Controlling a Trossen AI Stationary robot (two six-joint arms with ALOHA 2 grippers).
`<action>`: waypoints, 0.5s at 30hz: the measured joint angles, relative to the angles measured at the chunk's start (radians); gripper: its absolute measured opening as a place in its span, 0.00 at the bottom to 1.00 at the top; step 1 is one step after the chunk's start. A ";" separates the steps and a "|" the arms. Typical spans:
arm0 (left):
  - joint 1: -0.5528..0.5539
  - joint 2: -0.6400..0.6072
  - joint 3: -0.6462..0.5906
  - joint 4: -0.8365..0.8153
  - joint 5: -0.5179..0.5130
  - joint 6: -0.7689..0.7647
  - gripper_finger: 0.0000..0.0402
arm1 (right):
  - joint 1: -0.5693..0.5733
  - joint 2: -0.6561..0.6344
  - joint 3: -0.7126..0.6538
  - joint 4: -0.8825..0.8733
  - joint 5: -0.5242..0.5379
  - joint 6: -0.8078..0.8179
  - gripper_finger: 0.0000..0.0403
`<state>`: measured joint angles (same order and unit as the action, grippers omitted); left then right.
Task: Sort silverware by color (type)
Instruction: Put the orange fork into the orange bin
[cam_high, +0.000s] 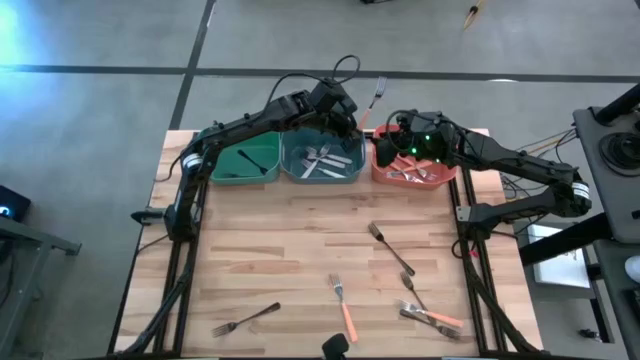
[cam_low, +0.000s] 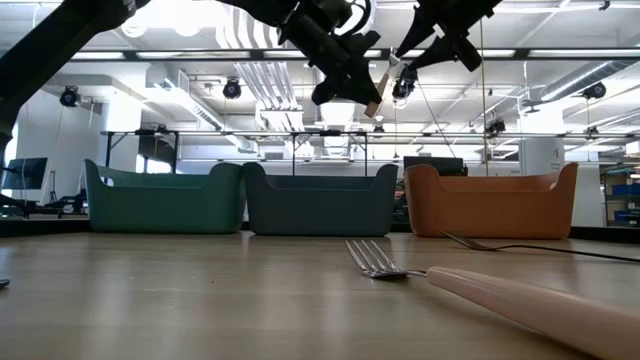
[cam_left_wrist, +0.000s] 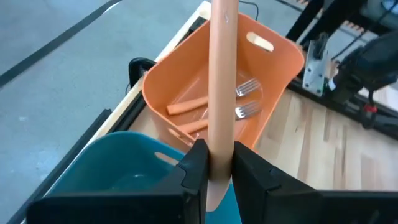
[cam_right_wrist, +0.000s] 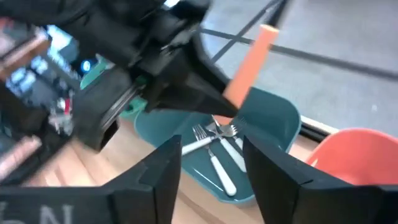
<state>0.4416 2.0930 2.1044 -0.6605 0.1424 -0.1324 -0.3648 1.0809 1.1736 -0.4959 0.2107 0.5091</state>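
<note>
1. Silverware is what we are sorting, and our left gripper (cam_left_wrist: 216, 169) is clamping its fingers (cam_left_wrist: 194, 167) on one piece, an orange-handled fork (cam_left_wrist: 222, 81), high above the far edge of the table between the blue bin (cam_high: 321, 160) and the orange bin (cam_high: 412, 172).
2. Our right gripper (cam_right_wrist: 211, 155) is hovering just beside it over the bins, fingers (cam_right_wrist: 165, 165) standing apart and gripping nothing.
3. We are judging the hold as risky: the smooth, round handle is pinched near one end, so it could pivot or slip between the flat pads.
4. We are also seeing the two grippers close together; any swing toward the orange bin could knock one against the other.
5. Releasing now could be dropping the fork outside the orange bin, or into the blue bin, which is already holding pale-handled silver forks (cam_right_wrist: 214, 149).
6. The bins are looking like smooth moulded plastic with rounded corners; the orange one is holding matching forks (cam_left_wrist: 245, 99), and the green bin (cam_high: 244, 160) a dark piece.
7. More forks (cam_high: 390, 247) are lying on the slatted wooden table (cam_high: 260, 250), thin metal tines on slim handles, well apart from the bins.
</note>
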 joint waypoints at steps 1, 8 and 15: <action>0.000 0.000 0.003 0.004 0.000 -0.013 0.09 | -0.011 0.000 0.000 0.000 0.000 0.032 0.42; -0.018 0.009 0.008 0.086 -0.001 -0.117 0.09 | -0.078 0.001 -0.002 0.008 0.003 0.136 0.46; -0.036 0.011 0.008 0.120 -0.001 -0.132 0.09 | -0.119 0.000 -0.002 0.008 0.005 0.189 0.44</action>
<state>0.4058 2.1044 2.1128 -0.5407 0.1411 -0.2640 -0.4838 1.0813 1.1717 -0.4882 0.2161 0.6981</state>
